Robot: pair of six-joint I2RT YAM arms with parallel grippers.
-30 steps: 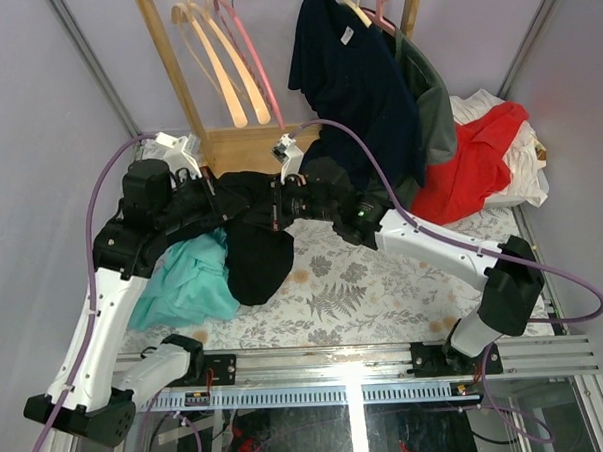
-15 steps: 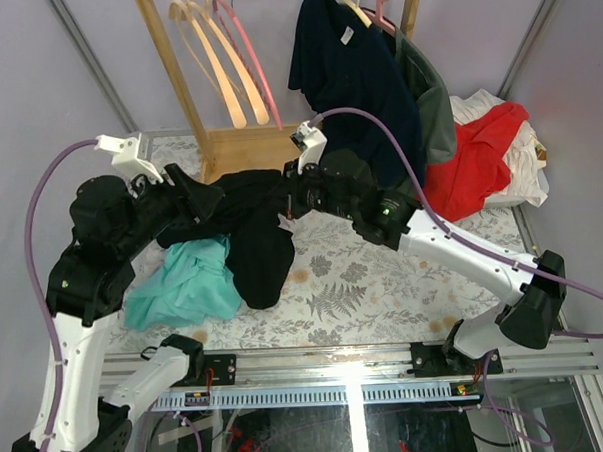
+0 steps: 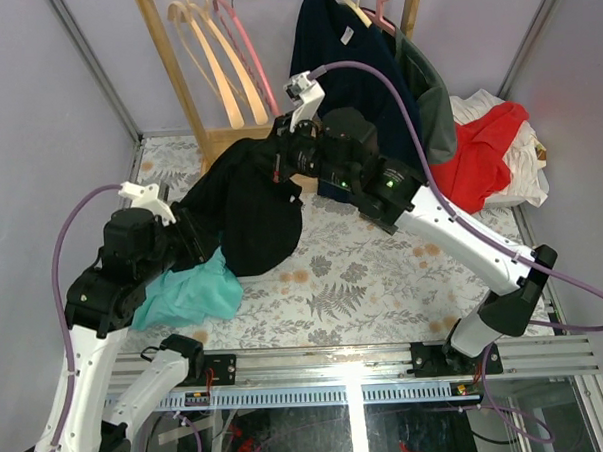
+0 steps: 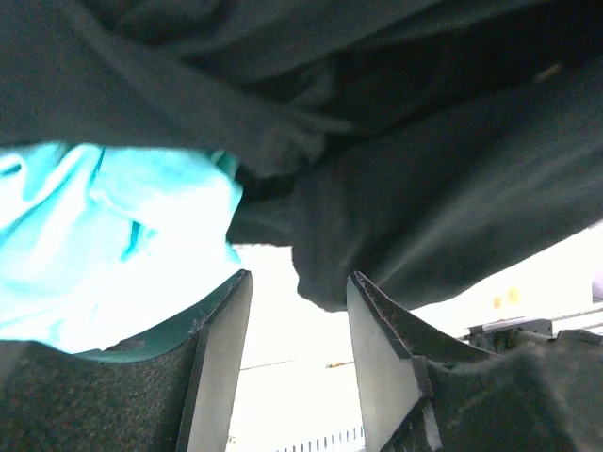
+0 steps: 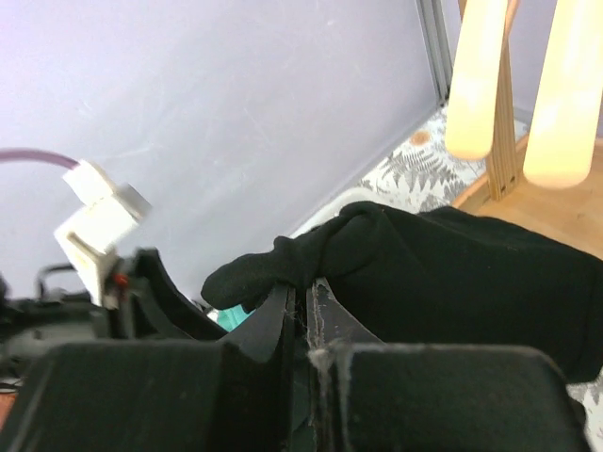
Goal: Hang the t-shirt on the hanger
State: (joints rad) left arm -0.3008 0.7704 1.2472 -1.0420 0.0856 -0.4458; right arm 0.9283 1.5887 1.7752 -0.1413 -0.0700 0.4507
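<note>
The black t-shirt point(image 3: 249, 210) hangs bunched from my right gripper point(image 3: 279, 163), which is shut on a fold of it point(image 5: 311, 259) and holds it up in front of the wooden rack. Its print does not show. My left gripper point(image 3: 198, 236) is open and empty, just under the shirt's left edge. In the left wrist view the black cloth point(image 4: 424, 207) hangs above the spread fingers point(image 4: 219, 363). A pink hanger point(image 3: 252, 68) hangs on the rack beside two cream hangers point(image 3: 220, 74). Its lower bar is not visible.
A teal garment point(image 3: 189, 291) lies on the floral table under my left gripper. A navy t-shirt point(image 3: 355, 83) and a grey-green garment hang at the back. A red garment point(image 3: 474, 163) lies on white cloth at the back right. The rack's wooden base point(image 3: 243, 143) is behind the shirt.
My right gripper has risen toward the rack, lifting the black t-shirt. My left arm has pulled back toward the near left and dropped lower, and its gripper now stands open.
</note>
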